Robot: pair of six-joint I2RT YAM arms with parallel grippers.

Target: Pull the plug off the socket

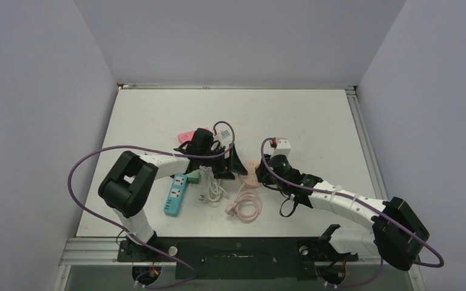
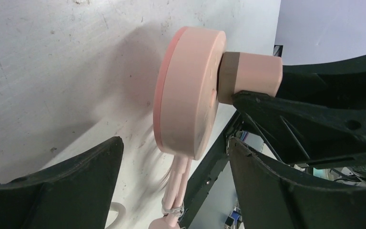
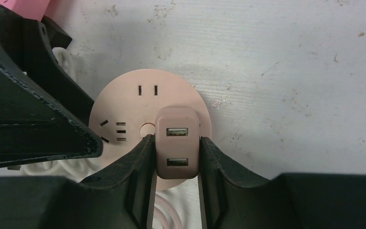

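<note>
Item: plug, seated in pink socket held up off surface. R end effector clamped on it; L end effector apart, straddling socket. Step: pre-pull. Next: L braces socket, R pulls straight out

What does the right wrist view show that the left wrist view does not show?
Only the right wrist view shows the face of the socket with its slots, the two USB ports of the plug, and the right pincer shut on the plug from both sides. Only the left wrist view shows the socket from the side, its darker rim, and the cable leaving its lower edge. Both show the round pink socket with the plug seated in it.
</note>
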